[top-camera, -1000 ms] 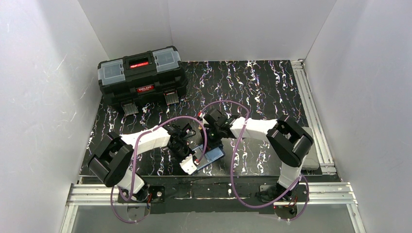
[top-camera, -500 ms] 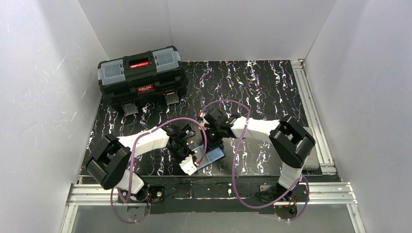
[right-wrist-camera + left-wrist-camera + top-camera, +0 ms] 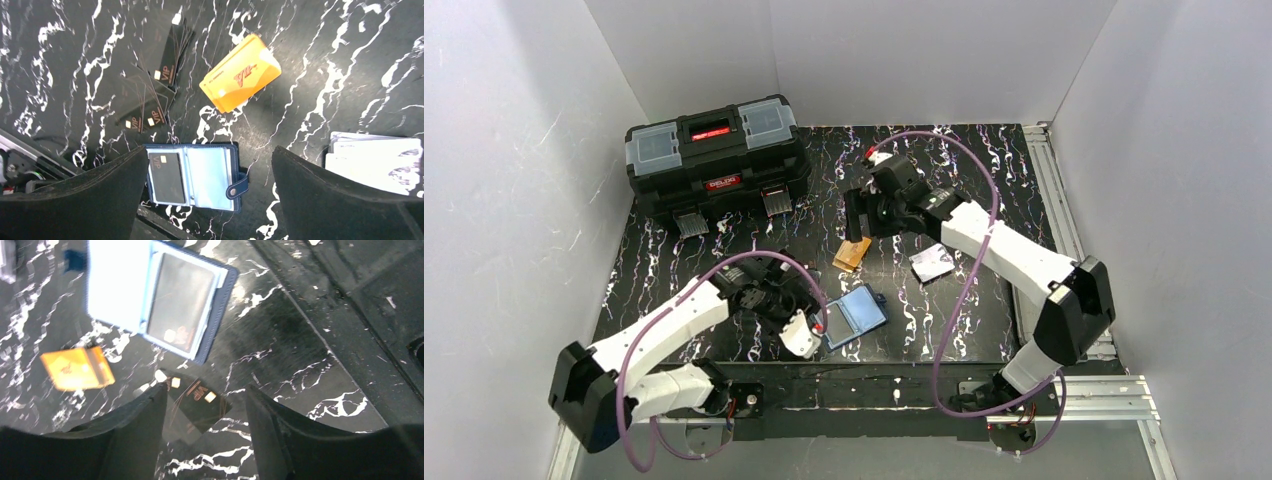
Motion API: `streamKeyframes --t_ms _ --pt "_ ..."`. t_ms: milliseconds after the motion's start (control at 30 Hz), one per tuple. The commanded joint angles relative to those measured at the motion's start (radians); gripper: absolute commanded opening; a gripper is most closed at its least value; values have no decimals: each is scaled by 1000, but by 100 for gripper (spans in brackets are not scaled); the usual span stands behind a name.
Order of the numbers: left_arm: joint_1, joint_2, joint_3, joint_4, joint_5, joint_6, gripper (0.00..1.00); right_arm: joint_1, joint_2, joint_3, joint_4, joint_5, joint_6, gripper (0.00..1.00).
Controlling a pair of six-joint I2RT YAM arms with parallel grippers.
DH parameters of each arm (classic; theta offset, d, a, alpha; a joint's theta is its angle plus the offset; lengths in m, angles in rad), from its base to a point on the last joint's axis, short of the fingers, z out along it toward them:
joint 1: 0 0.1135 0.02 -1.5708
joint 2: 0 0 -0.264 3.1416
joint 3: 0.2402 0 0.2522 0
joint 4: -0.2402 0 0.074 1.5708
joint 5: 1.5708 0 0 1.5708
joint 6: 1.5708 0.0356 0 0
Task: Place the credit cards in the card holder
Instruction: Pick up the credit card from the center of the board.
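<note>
The card holder (image 3: 856, 315) (image 3: 192, 175) (image 3: 160, 295) lies open near the front edge, light blue inside, with a black VIP card (image 3: 166, 177) in its left pocket. Orange credit cards (image 3: 852, 253) (image 3: 240, 72) (image 3: 77, 369) lie behind it, and whitish cards (image 3: 932, 262) (image 3: 377, 162) to the right. Loose black cards (image 3: 145, 107) lie left of the orange ones. My left gripper (image 3: 802, 330) (image 3: 205, 440) is open just left of the holder, with some black cards (image 3: 195, 405) flat on the table between its fingers. My right gripper (image 3: 854, 218) (image 3: 210, 200) is open, high above the cards, holding nothing.
A big black toolbox (image 3: 714, 160) stands at the back left. White walls close the table on three sides. An aluminium rail (image 3: 1064, 230) runs along the right edge and another along the front.
Both grippers have opened and left the card holder. The right arm has risen and swung back over the orange cards. The left arm has pulled back toward the near left.
</note>
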Motion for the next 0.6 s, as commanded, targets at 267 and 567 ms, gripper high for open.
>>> streamKeyframes --t_ms 267,567 --pt "78 -1 157 261 -148 -741 98 -112 20 -69 76 -50 80 80" --pt "229 333 433 267 -80 -1058 98 -165 142 -47 143 -200 102 71"
